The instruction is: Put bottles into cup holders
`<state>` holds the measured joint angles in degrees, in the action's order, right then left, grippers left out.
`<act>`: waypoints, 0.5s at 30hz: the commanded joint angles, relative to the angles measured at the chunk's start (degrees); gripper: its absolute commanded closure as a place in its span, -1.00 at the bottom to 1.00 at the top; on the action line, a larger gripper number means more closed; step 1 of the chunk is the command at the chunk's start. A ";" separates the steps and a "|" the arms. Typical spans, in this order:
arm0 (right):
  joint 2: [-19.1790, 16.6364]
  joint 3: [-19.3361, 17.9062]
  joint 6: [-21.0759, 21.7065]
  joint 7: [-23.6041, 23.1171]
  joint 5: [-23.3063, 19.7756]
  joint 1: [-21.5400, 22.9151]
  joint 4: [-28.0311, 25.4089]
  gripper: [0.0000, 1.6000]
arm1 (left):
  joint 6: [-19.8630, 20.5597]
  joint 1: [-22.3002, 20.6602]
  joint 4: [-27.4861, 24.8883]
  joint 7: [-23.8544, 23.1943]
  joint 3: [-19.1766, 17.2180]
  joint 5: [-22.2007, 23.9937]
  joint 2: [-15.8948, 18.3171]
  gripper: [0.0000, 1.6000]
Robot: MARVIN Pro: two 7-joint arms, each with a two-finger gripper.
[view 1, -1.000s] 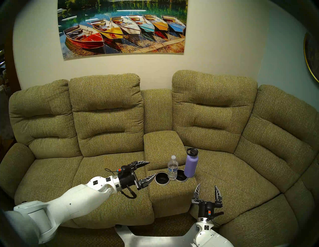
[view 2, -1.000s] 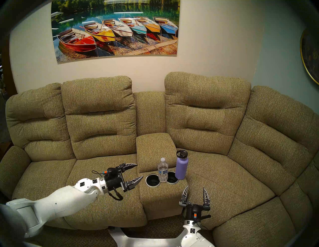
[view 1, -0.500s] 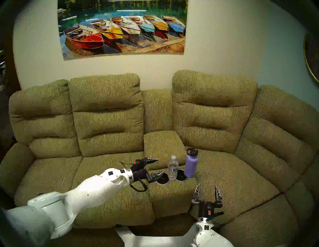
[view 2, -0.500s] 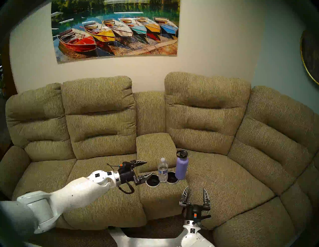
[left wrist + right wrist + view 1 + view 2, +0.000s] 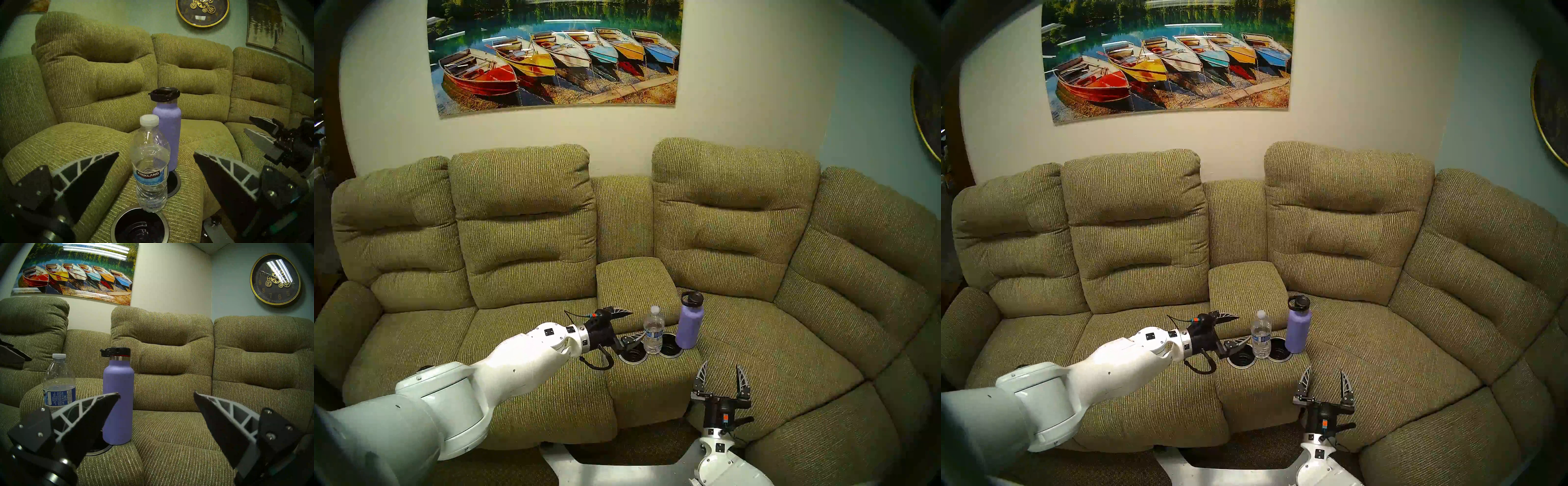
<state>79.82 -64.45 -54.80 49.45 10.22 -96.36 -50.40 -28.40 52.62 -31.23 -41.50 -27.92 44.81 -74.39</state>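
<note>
The clear water bottle (image 5: 654,331) (image 5: 150,169) stands upright on the olive console between the two cup holders, the left one (image 5: 633,355) (image 5: 119,220) and the right one (image 5: 670,350). Both wells are empty. The lavender flask (image 5: 689,325) (image 5: 118,404) stands upright at the right holder's right rim. My left gripper (image 5: 638,323) (image 5: 156,152) is open, turned on its side, just left of the water bottle, above the left holder. My right gripper (image 5: 721,366) (image 5: 156,393) is open and empty, near the console's front right corner, fingers pointing at the sofa back.
The raised console armrest pad (image 5: 634,288) rises right behind the holders. Sofa seat cushions (image 5: 534,339) lie on both sides, with tall back cushions behind. My white base plate (image 5: 619,473) sits at the sofa's front edge.
My left arm has reached rightward; its open gripper has moved from over the left seat cushion to just beside the water bottle. The right arm and both bottles have not moved.
</note>
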 commanded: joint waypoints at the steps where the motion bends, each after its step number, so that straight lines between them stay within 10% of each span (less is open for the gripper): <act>1: 0.12 0.01 -0.19 0.06 0.03 0.10 -0.42 -1.00 | -3.31 -3.23 4.23 -1.50 -0.48 -0.16 -4.56 -1.00; 15: 0.13 0.02 -0.13 0.02 0.02 0.19 -0.21 -1.00 | -0.63 -8.28 9.58 0.19 -0.93 -1.47 -11.15 -1.00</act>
<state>79.82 -64.45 -54.80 49.45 10.22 -96.31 -50.33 -30.22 48.84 -22.24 -41.96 -28.45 43.23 -80.73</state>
